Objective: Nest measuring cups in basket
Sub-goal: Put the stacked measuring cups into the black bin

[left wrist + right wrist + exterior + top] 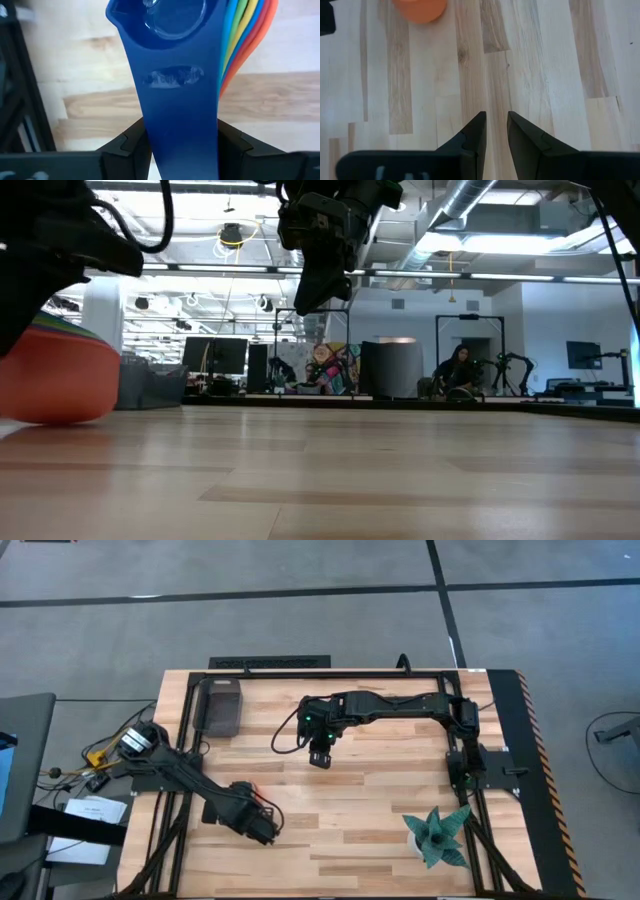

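While the nested measuring cups (200, 75), seven coloured handles counted, stand on the table, the dark blue one's handle between the left gripper's fingers, well apart from the one basket (221, 705), nothing is held by the slightly parted right gripper (495, 131).

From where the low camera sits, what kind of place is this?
Probably a robotics lab or workshop in an open industrial hall. Exposed ducts run along the ceiling, monitors stand on desks beyond the wooden table, and a person sits beside another robot arm.
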